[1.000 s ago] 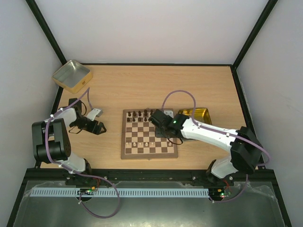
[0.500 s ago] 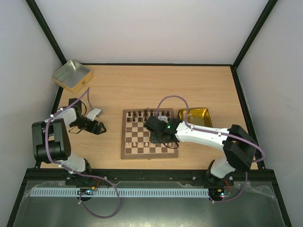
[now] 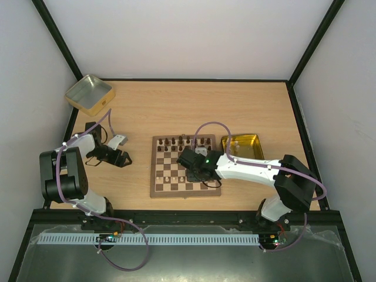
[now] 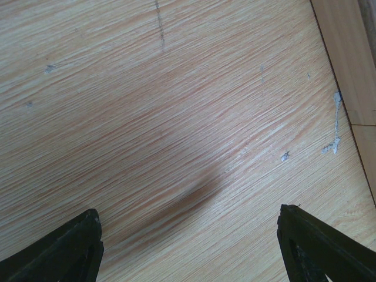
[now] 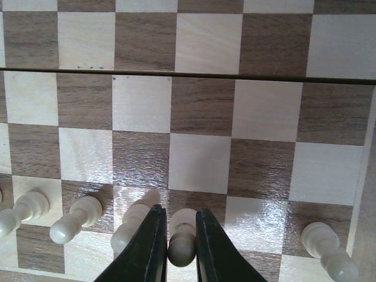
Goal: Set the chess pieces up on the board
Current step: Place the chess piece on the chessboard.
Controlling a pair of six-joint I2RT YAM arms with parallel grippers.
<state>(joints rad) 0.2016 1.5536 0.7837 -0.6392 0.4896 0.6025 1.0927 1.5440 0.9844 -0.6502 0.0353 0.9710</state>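
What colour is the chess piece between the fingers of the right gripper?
The chess piece is cream-white; the right wrist view shows it best.

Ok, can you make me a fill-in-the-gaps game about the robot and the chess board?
1. The right end effector is ____ on a cream-white chess piece.
2. The left end effector hangs over bare table with its jaws ____.
3. The tin beside the board is coloured ____.
4. The dark chessmen stand along the board's ____ edge.
Missing words: shut, open, gold, far.
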